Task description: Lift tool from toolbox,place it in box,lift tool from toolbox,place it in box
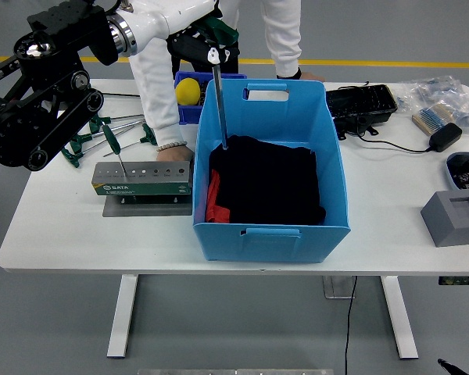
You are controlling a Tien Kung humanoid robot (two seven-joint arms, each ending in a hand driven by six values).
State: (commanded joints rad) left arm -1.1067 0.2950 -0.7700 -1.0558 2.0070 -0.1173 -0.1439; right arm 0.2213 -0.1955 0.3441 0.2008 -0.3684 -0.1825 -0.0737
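Note:
My left hand is shut on the green handle of a T-handle hex key. Its long shaft hangs down with the tip just inside the blue box, over the black cloth near the box's left wall. The grey SATA toolbox stand sits left of the box, and one green-handled tool still stands in it. Several more green T-handle tools lie on the table behind the stand. A person's hand rests on the stand's top.
A small blue bin with a yellow ball stands behind the box's left corner. The person's other hand rests behind the box. At right are a black tray, a brush, a cabled adapter and a grey block.

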